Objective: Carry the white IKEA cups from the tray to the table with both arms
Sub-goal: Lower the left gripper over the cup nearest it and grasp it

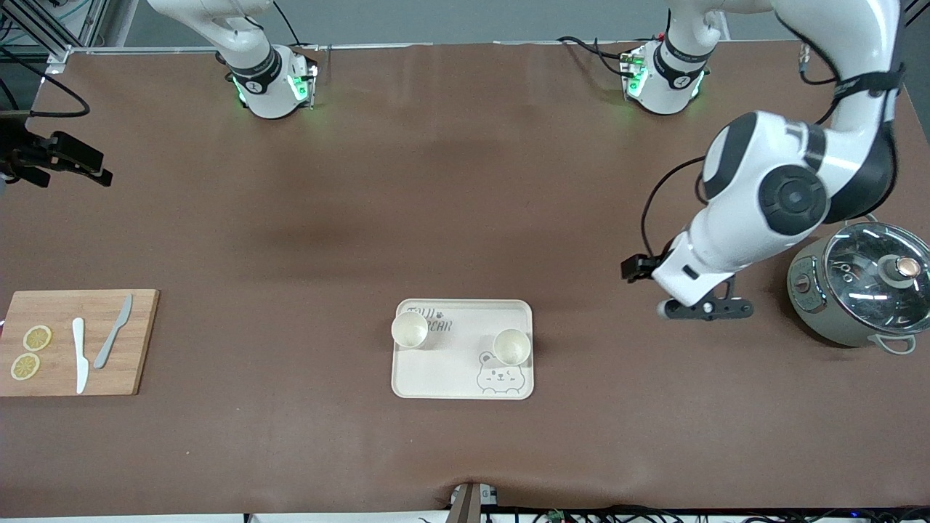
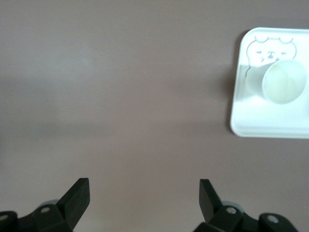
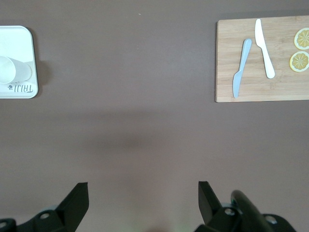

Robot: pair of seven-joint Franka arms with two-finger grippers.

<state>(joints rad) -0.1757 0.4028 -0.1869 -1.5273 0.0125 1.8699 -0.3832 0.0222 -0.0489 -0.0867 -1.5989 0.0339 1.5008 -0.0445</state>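
Note:
Two white IKEA cups stand upright on the cream bear-printed tray [image 1: 465, 367]: one cup [image 1: 410, 330] at the corner toward the right arm's end, the other cup [image 1: 511, 346] by the bear drawing. My left gripper [image 1: 706, 308] is open and empty over bare table between the tray and the pot. In the left wrist view my left gripper [image 2: 144, 193] shows open, with one cup [image 2: 285, 82] and the tray [image 2: 256, 121] off to one side. My right gripper [image 3: 142, 193] is open and empty high over bare table. It is at the edge of the front view. The right wrist view shows one cup [image 3: 12, 70].
A grey pot with a glass lid [image 1: 861, 290] stands at the left arm's end, close to the left arm. A wooden cutting board [image 1: 76, 341] with two knives and two lemon slices lies at the right arm's end and shows in the right wrist view [image 3: 260, 72]. My black right gripper juts in there.

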